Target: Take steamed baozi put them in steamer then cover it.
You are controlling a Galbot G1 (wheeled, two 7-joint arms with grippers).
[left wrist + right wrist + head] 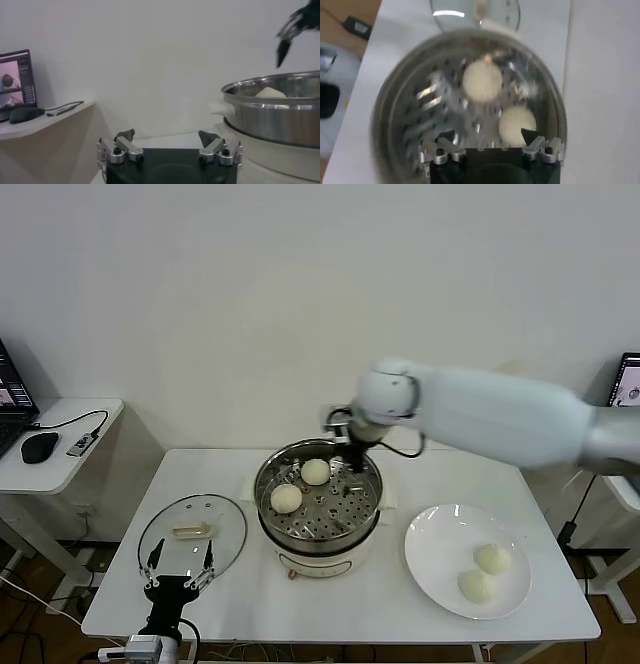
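Though beside steamer [318,506], cover [192,531] flat.

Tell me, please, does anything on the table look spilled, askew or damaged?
Nothing stands out. Two baozi sit in the steamer, two wait on the plate, and the cover lies flat on the table.

Even, bright, diffuse light; shadows soft. Right arm [500,419] smeared by motion blur. Steamer [470,100] streaked, glare at 9 o'clock on its tray. Left wrist view soft, dimmer.
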